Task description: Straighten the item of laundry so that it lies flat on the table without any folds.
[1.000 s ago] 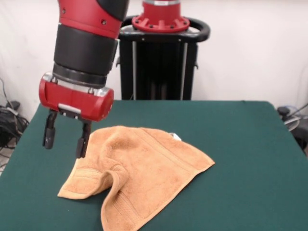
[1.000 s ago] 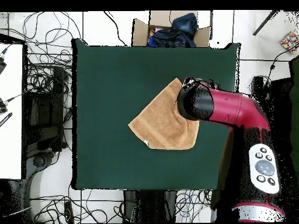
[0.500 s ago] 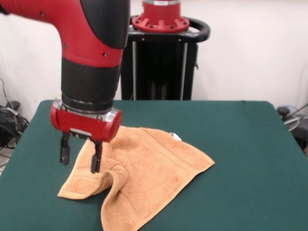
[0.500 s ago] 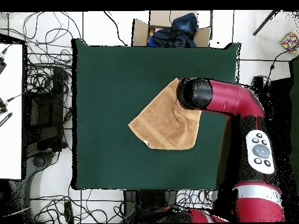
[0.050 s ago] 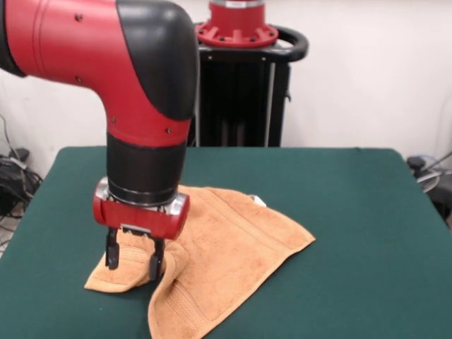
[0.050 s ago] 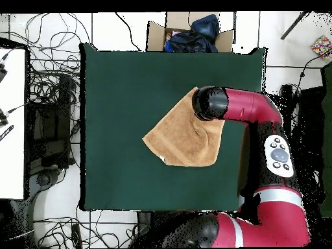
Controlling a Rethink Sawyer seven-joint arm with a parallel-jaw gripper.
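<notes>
We saw the towel (image 5: pixel 212 254) lying rumpled on the left half of the table (image 5: pixel 353 212) in the front view, its near corner running out of the frame, with bare green felt wide open to the right and behind. The orange terry cloth showed woven bands and a raised fold where the gripper (image 5: pixel 133 259) hung, jaws parted above that fold. Since a second before, the gripper had dropped from above the towel's left edge to lower over the cloth.

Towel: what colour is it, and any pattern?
Orange-tan towel, plain apart from woven border bands; the front view shows it best.
</notes>
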